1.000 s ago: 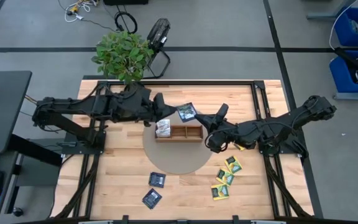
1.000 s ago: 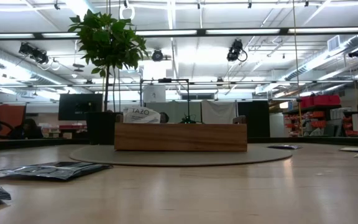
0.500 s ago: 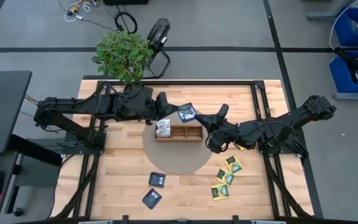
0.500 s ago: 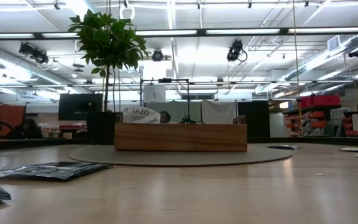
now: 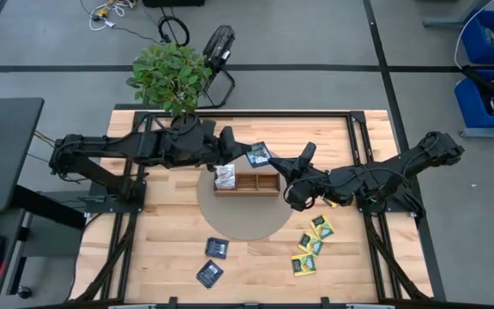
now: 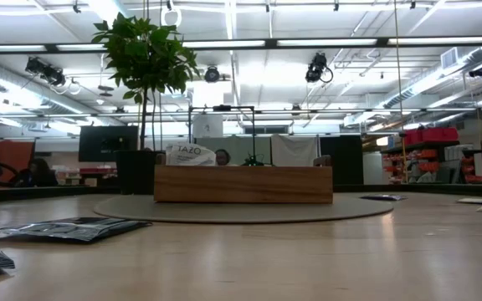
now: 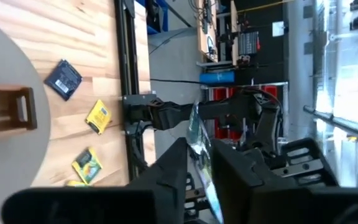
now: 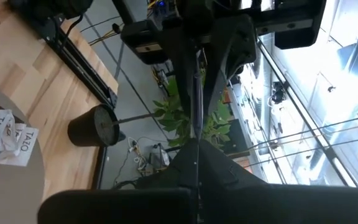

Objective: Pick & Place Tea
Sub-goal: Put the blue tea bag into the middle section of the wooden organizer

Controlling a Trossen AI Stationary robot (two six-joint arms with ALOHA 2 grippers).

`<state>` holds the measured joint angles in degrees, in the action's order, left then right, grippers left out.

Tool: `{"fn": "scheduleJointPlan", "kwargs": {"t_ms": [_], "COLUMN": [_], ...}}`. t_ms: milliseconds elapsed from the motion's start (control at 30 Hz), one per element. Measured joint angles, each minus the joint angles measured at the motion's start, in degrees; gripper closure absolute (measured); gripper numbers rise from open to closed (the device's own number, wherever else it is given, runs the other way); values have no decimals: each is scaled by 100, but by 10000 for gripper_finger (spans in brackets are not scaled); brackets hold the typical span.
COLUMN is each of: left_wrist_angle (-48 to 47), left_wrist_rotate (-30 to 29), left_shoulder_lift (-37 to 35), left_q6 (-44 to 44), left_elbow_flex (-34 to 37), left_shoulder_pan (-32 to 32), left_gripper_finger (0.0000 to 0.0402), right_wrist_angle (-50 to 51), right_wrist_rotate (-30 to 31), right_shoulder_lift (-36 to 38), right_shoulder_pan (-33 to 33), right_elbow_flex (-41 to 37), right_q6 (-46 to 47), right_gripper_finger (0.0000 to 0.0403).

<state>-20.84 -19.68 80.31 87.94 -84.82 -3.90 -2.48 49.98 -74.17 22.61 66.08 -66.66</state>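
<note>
Left jaws (image 5: 240,154) closing on a tea packet (image 5: 258,154) above the tray (image 5: 257,184) of white packets (image 5: 224,177).

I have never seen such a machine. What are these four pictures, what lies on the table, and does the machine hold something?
This is a robot with two dark arms at a wooden table. One camera looks down from above, one looks level across the table top, and one sits on each wrist.

On a round grey mat stands a wooden tray with white tea packets at one end. Two dark blue packets and several yellow-green packets lie on the bare wood.

The right gripper holds a dark blue packet above the table behind the tray; its wrist picture shows that packet edge-on between the fingers. The left gripper is closing on it, but does not yet grip the packet.
</note>
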Motion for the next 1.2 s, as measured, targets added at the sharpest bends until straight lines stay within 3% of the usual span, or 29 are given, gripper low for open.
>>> {"fn": "scheduleJointPlan", "kwargs": {"t_ms": [167,367,567,900,1100,1200], "left_wrist_angle": [-2,-2,-2,-331,-526,-999], "left_wrist_rotate": [2,7,-116,-318,-361,-1035], "left_shoulder_lift": [0,0,0,0,0,0], "left_q6": [-454,-645,-2114,-5157,-7520,-8324], "left_elbow_flex": [0,0,0,0,0,-2], "left_shoulder_pan": [-2,-2,-23,-240,-602,-814], "left_gripper_finger": [390,398,399,400,400,401], "right_wrist_angle": [43,129,223,755,2123,3109], "right_wrist_rotate": [-95,-140,-307,-362,-1515,-2043], "right_shoulder_lift": [0,0,0,0,4,2], "right_shoulder_pan": [-2,-2,-2,-2,-181,-363], "right_elbow_flex": [0,0,0,0,484,802], "right_q6": [-23,273,1404,4288,6791,7782], "right_gripper_finger": [403,402,365,256,233,227]}}
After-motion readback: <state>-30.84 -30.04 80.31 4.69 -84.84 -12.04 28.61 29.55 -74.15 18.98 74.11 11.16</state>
